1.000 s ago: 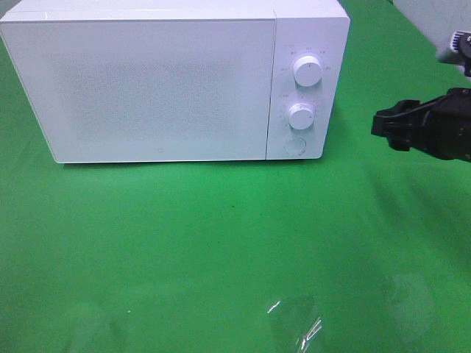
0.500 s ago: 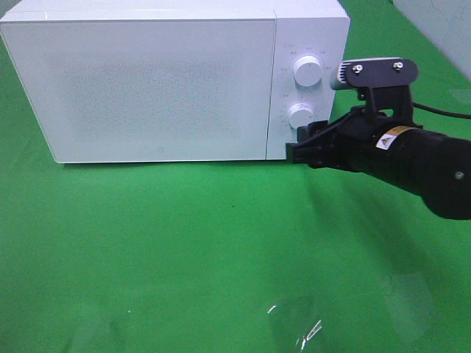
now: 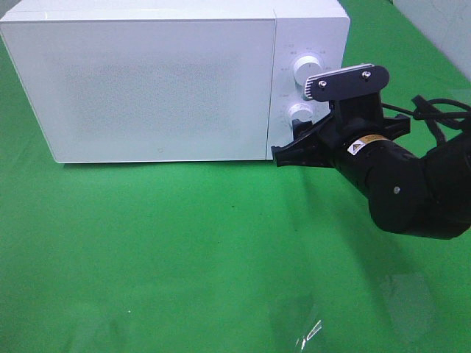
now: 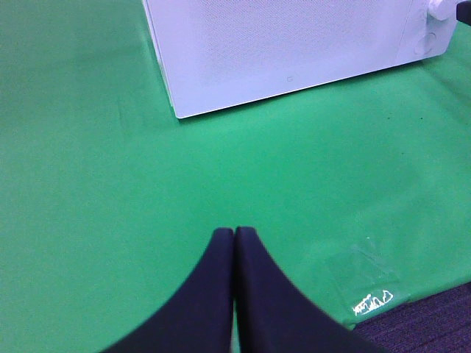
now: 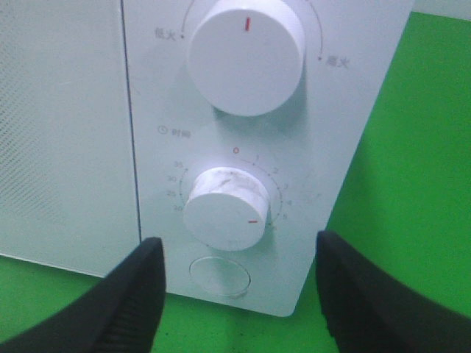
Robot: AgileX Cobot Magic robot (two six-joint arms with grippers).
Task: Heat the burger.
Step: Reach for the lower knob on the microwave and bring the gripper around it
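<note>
Before the white boxy microwave (image 3: 158,81), at its round timer knob (image 5: 224,206), the black right gripper (image 5: 237,244) hangs released, jaws wide; the left gripper (image 4: 235,234) sits clenched over the green bench (image 3: 184,243).

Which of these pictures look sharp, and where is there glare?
Exterior high view: microwave front washed-out white, a glint on the green cloth. Left wrist view: bluish tint, left gripper a featureless black. Right wrist view: timer knob sharp, print readable.

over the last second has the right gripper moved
Yes: the right gripper moved left, from well right of the microwave to its control panel.
</note>
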